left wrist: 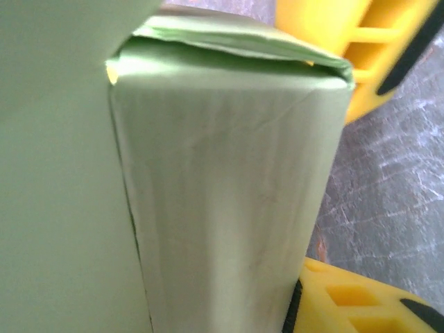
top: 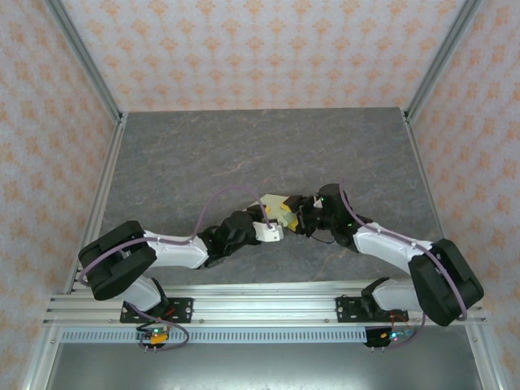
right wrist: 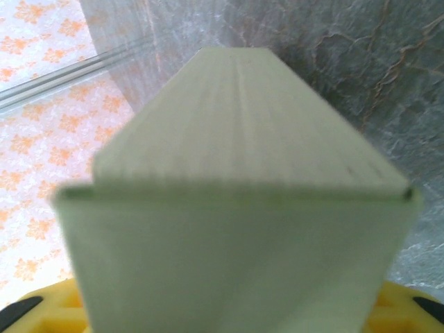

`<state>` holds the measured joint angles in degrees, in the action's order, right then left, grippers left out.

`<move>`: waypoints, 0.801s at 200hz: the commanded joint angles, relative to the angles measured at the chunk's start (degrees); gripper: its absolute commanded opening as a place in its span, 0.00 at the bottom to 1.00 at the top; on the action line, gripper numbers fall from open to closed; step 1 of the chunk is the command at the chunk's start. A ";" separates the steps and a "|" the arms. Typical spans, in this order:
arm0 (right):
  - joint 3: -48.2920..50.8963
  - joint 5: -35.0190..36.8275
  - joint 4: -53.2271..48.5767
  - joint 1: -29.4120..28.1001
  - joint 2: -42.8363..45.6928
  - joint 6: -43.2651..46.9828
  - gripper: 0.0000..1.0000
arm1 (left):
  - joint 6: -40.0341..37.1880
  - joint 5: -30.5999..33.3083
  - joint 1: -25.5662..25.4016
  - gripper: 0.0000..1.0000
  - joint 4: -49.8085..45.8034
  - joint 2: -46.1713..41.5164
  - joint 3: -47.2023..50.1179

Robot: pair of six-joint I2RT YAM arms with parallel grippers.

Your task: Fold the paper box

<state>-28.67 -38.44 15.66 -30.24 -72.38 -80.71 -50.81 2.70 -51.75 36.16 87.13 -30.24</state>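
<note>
Paper box (top: 275, 201) of pale yellow-green thin card, matte, faintly ribbed and sharply creased, hangs over the grey marbled bench (top: 203, 154) near its front edge, probably for closing flaps. Left tool (top: 281, 214) clamps it between yellow fingers (left wrist: 347, 41); right tool (top: 297, 216) meets it, grip unclear.

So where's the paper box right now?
Top view: the box is near the table's middle, toward the near edge, held between the left gripper and right gripper.

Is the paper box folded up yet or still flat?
Folded: the pale yellow-green card paper box shows creased panels meeting at corners, end flap folded over.
</note>
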 commanded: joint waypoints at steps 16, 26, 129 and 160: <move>1.77 1.00 -0.91 -0.42 3.42 -1.40 0.62 | 2.25 0.95 0.42 0.43 -5.71 -1.81 -2.43; 1.38 0.81 -3.00 -0.38 4.02 -0.31 0.67 | 3.00 0.78 0.42 0.43 -7.44 -2.34 -2.78; -10.31 13.44 -33.95 11.52 20.53 18.59 0.82 | 14.34 -7.49 1.53 0.45 -61.23 -3.91 -27.86; -11.48 13.85 -35.57 12.01 20.26 22.69 0.83 | 15.28 -8.80 1.49 0.43 -75.52 2.83 -35.90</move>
<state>-39.40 -27.11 -14.50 -18.87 -52.21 -63.70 -37.93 -4.03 -50.50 -20.86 85.34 -61.78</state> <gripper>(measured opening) 0.831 0.444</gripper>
